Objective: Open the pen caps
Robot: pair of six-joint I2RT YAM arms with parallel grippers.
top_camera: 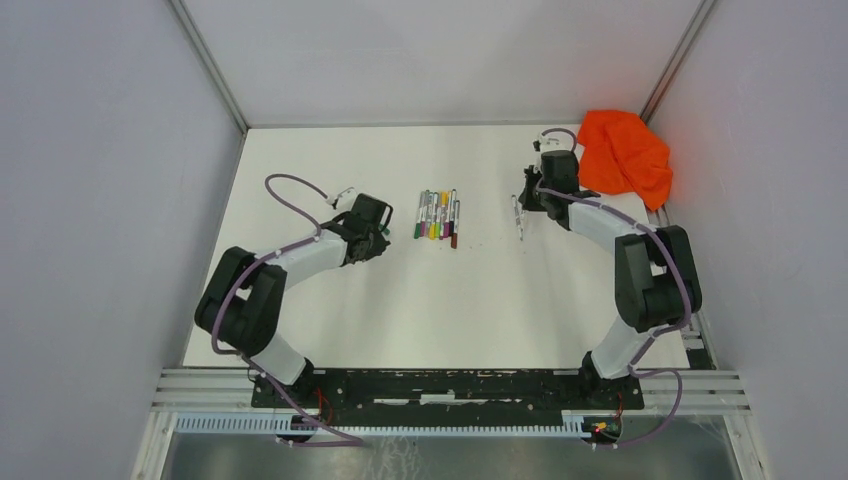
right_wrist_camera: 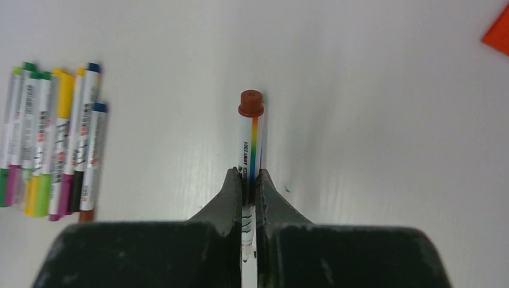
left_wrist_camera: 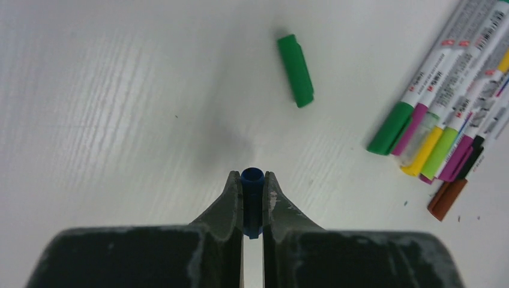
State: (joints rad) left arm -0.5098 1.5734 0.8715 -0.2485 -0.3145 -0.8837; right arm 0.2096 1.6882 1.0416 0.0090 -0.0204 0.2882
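My left gripper is shut on a small blue pen cap, held just above the table. A loose green cap lies on the table ahead of it. A row of pens with coloured caps lies to the right, with a brown cap at its near end. My right gripper is shut on a grey-white pen with a brown far end and a bare tip between the jaws. From above, the pens lie between the left gripper and the right gripper.
An orange cloth lies bunched at the far right corner, just behind the right arm. White walls enclose the table on three sides. The row of pens also shows at the left of the right wrist view.
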